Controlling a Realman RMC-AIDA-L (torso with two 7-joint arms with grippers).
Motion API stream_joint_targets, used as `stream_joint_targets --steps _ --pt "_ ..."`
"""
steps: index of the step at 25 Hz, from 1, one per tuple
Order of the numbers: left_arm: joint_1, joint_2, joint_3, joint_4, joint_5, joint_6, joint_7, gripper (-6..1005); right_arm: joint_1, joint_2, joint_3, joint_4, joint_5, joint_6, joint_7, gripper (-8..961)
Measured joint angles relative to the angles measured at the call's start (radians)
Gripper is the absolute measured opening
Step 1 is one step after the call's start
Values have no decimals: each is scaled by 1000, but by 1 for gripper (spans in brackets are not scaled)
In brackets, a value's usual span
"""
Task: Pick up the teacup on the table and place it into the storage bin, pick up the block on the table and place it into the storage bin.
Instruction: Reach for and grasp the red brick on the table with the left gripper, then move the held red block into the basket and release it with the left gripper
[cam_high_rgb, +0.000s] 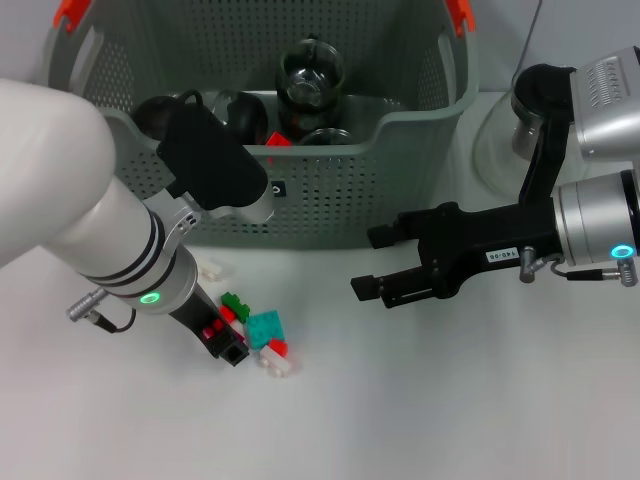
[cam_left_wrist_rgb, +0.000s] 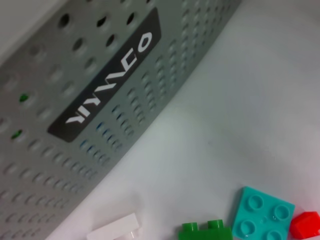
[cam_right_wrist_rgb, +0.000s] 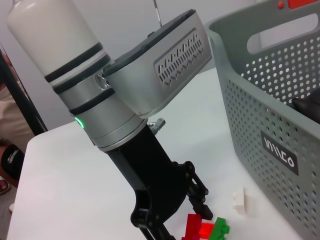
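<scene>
While the left arm slopes steeply down from the robot's left side, its left gripper is lowered into a small heap of toy blocks on the table, just in front of the storage bin. Its wrist points down and slightly toward the robot's right, the black fingers buried among the red pieces; the jaws are apart, but whether they are closing on a block cannot be told from any view. A teal block, a green block and a red piece lie close together near the bin's labelled front wall, with a white block a little apart, nearer the bin.

Inside the bin a glass teacup sits among dark objects that are probably cups.

The right gripper hovers over bare table on the robot's right, slanting down toward the table, pointing across toward the left arm, its jaws apart and holding nothing.
</scene>
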Motion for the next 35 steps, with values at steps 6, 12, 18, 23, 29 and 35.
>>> stream_joint_targets --steps 6,12,18,23,29,35 --pt "0 0 1 3 6 3 -7 675 0 0 2 0 0 0 0 852" --pt "0 0 -4 12 24 20 -15 675 2 0 3 0 0 0 0 851" --pt "10 0 -23 45 33 53 -15 675 5 0 3 0 0 2 -1 851" --pt "46 0 -108 168 7 156 3 675 1 -2 3 0 0 2 -1 851" --pt "54 6 -402 320 -367 403 145 674 -20 -11 3 0 0 -8 -1 851" --pt "-96 52 -802 265 -681 469 270 674 -46 -25 3 -2 0 -24 -6 851"
